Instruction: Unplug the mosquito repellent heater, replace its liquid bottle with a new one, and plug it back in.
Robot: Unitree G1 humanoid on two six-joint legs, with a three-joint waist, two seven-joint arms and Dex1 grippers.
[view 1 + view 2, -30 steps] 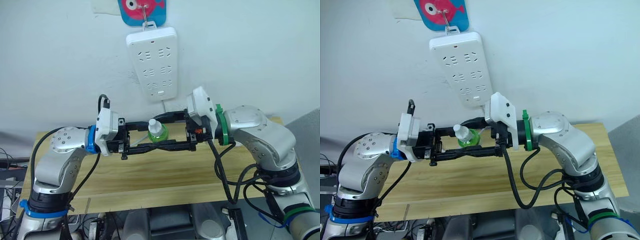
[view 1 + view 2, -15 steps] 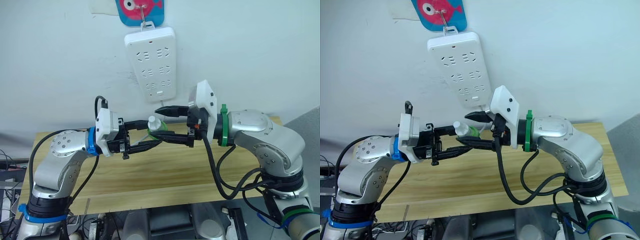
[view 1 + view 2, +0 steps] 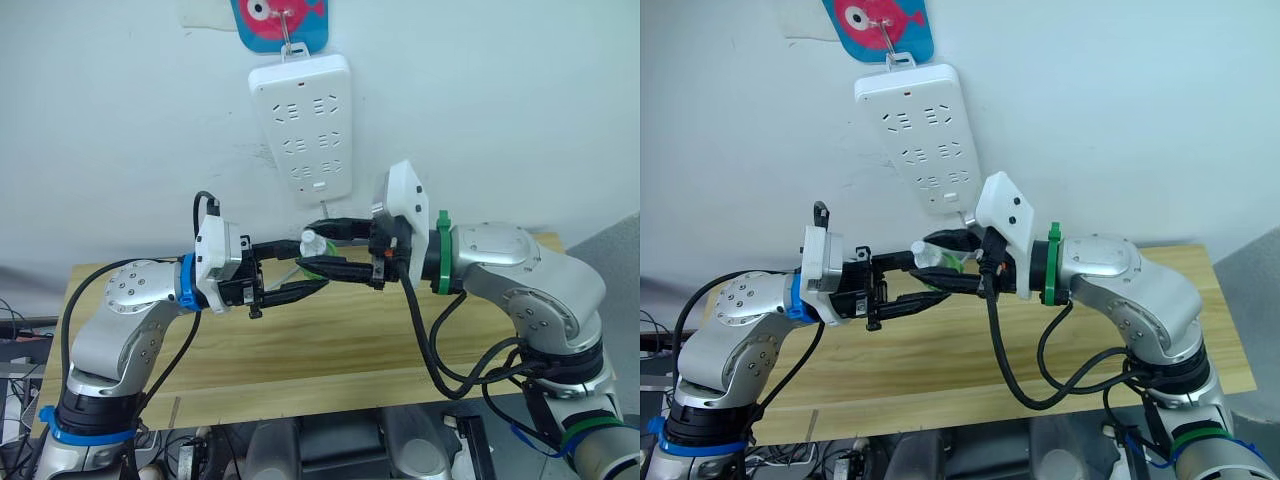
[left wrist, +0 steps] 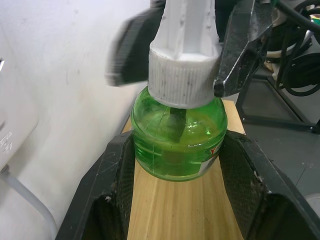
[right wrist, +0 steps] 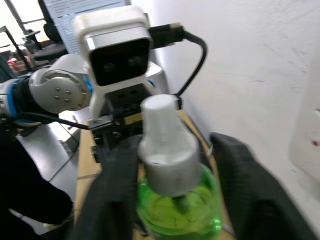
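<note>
While our left gripper (image 3: pixel 300 270) clamps the green bottle (image 4: pixel 175 132) above the table (image 3: pixel 330 345), our right gripper (image 5: pixel 165 200) stands parted around its cap (image 4: pixel 182 75); we should close squarely, avoiding tilt.

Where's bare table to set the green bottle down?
Free: the wooden table in front of both arms, and its right end toward the wall. Crowded: mid-air below the power strip, where left pincer and right pincer flank the green bottle.

The robot has shiny silver arms. The left arm wears a blue ring, the right a green one. Black cables hang down.
</note>
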